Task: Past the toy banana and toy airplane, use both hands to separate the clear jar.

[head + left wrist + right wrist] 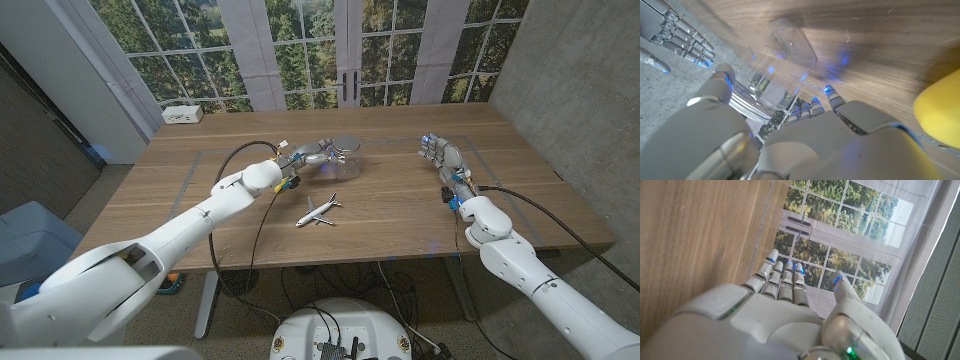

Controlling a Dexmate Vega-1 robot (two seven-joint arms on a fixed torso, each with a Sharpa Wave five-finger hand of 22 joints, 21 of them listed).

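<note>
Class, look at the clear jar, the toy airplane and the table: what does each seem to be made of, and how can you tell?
Clear jar: likely glossy transparent plastic; the tabletop shows through. Toy airplane: apparently white moulded plastic, smooth. Table: wood or wood-look surface, matte, visible grain.

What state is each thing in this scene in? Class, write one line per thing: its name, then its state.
Clear jar: on the table, lid on, not held by the left hand.
Left hand: fingers around the jar.
Right hand: open, holding nothing, apart from the jar.
Toy airplane: resting on the table, untouched.
Toy banana: by the left arm, untouched; how it lies cannot be told.
Table: bearing jar and airplane.
</note>
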